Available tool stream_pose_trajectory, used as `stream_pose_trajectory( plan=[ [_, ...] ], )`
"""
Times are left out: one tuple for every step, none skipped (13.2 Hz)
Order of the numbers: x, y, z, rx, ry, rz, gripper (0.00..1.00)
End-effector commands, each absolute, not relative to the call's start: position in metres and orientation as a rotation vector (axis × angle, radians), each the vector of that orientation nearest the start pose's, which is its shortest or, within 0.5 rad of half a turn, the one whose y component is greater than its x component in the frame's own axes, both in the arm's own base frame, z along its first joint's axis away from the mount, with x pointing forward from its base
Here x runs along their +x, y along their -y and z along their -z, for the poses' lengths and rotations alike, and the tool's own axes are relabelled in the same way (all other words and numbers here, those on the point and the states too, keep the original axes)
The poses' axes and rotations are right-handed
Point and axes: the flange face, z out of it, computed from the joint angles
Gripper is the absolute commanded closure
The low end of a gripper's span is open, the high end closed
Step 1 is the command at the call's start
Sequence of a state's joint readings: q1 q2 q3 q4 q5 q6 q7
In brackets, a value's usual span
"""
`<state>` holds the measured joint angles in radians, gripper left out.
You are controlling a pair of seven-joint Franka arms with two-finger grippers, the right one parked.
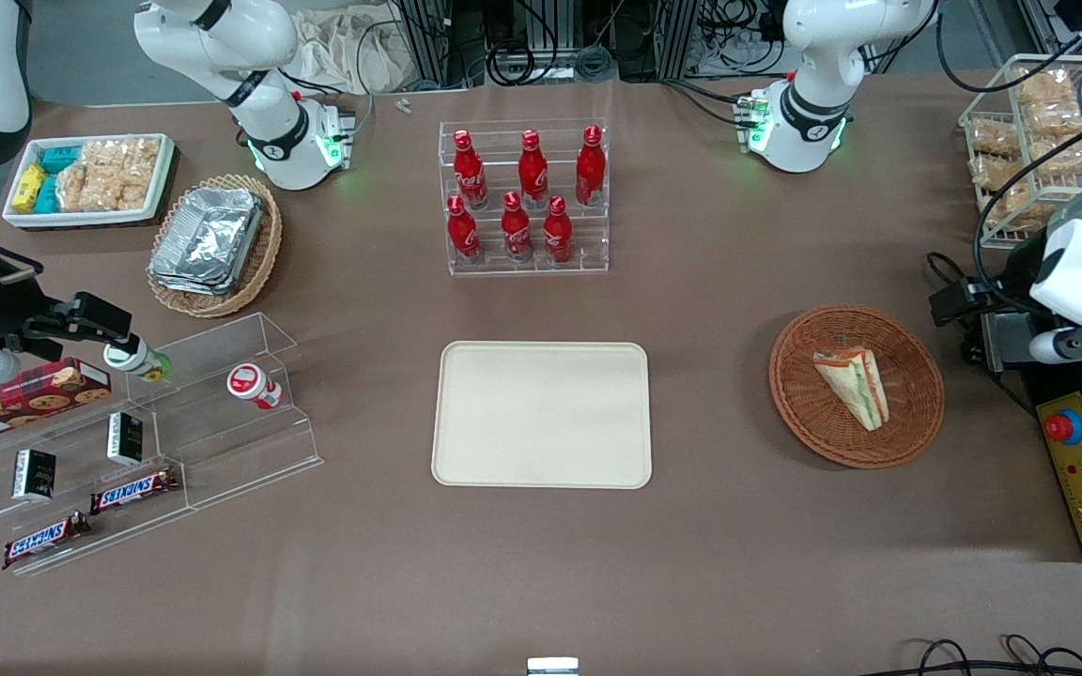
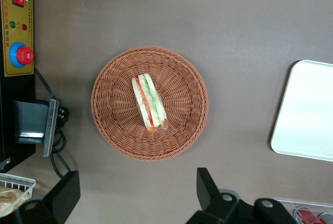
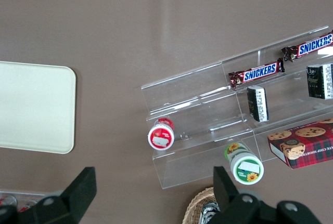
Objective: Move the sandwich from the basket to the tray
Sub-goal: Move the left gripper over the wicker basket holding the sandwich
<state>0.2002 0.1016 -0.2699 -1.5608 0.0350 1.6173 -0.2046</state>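
The sandwich is a pale triangular wedge with green and orange-red filling, lying in the round reddish-brown wicker basket. The cream-beige tray lies flat and bare at the table's middle, beside the basket toward the parked arm's end. My left gripper hangs high beside the basket, toward the working arm's end. In the left wrist view its black fingers stand wide apart and empty, with the gripper short of the basket and the sandwich. An edge of the tray shows there too.
A clear rack of red bottles stands farther from the front camera than the tray. A yellow control box with a red button and a wire rack of bagged snacks lie at the working arm's end. Acrylic shelves with snacks, a tan basket of foil trays and a white bin lie toward the parked arm's end.
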Motion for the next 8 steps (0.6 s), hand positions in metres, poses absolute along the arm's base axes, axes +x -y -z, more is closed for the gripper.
stream_pose_trajectory(
  plan=[
    [0.591, 0.028, -0.579, -3.132, 0.199, -0.091, 0.01],
    [0.591, 0.029, -0.581, -3.134, 0.202, -0.085, 0.01],
    [0.591, 0.029, -0.583, -3.135, 0.200, -0.080, 0.01],
    [0.591, 0.028, -0.579, -3.128, 0.197, -0.088, 0.01],
    [0.590, 0.029, -0.574, -3.123, 0.205, -0.097, 0.01],
    [0.588, 0.028, -0.567, -3.117, 0.217, -0.094, 0.01],
    [0.589, 0.027, -0.557, -3.113, 0.252, -0.072, 0.01],
    [0.587, 0.027, -0.542, -3.107, 0.287, -0.050, 0.01]
  ],
)
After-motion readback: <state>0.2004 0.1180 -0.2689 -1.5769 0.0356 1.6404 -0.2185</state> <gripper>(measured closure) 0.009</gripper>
